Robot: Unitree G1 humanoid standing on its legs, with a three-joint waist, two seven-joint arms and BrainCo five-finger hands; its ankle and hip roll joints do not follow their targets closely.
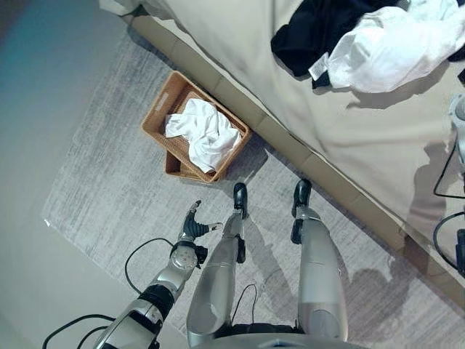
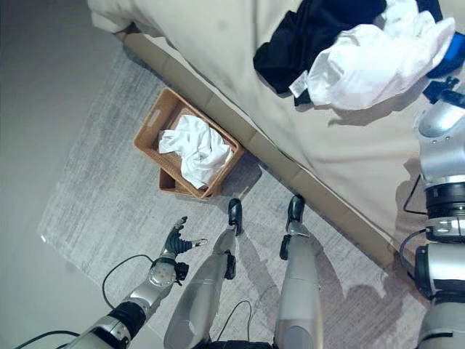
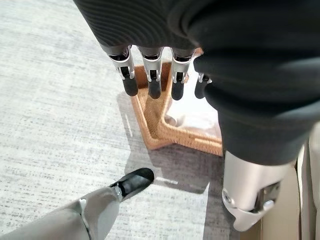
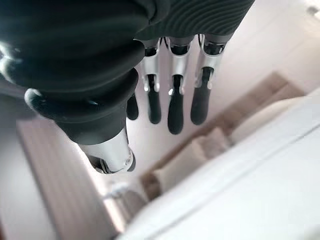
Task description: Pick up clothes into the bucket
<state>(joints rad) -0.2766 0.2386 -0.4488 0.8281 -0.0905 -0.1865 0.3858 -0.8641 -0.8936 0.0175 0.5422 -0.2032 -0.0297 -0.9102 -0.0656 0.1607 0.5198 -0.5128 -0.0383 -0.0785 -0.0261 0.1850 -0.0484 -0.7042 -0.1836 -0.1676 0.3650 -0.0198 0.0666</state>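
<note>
Two garments lay heaped on the bed (image 1: pixel 240 51): a white shirt (image 1: pixel 396 47) and a dark piece of clothing (image 1: pixel 320 33) touching it. One more white cloth (image 1: pixel 203 131) sat inside the woven basket (image 1: pixel 156 109) on the grey rug (image 1: pixel 109 196), just beside the bed's edge. The left hand (image 1: pixel 195 227) hung over the rug near the basket, fingers straight and apart, holding nothing. The right hand (image 4: pixel 172 100) was raised with its fingers relaxed and empty.
</note>
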